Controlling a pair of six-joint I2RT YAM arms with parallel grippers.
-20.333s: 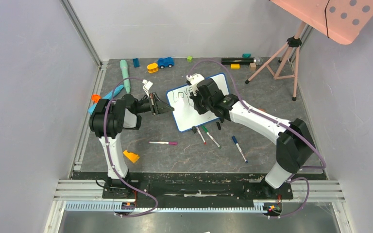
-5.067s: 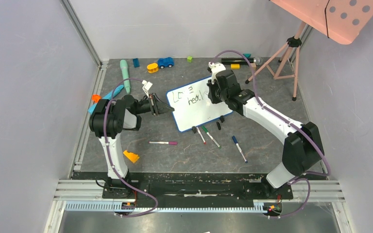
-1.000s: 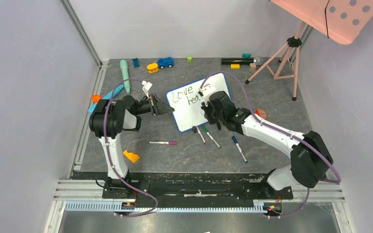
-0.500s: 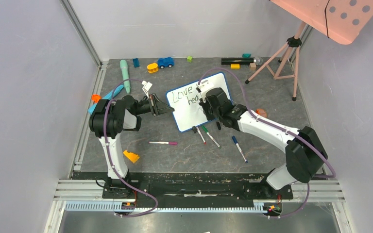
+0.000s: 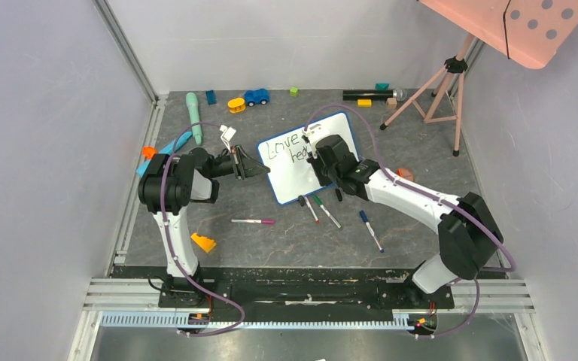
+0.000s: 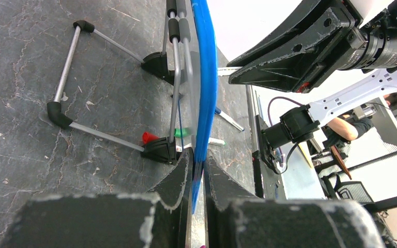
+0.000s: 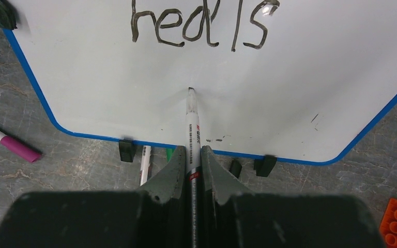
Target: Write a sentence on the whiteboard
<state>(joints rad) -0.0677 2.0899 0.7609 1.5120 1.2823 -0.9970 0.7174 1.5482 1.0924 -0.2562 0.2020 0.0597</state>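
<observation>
Whiteboard (image 7: 108,77) sentence (image 7: 201,28) reads "Love heals"; right tool (image 7: 189,155) clamps a marker (image 7: 192,124) against it; left tool (image 6: 196,165) pinches its blue edge.

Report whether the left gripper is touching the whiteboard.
Touching. Left wrist view shows the left gripper pinching the whiteboard by its blue frame between both fingers, no gap.

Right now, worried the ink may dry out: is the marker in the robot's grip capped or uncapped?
Uncapped: the marker shows a bare dark tip, right at the whiteboard surface.
</observation>
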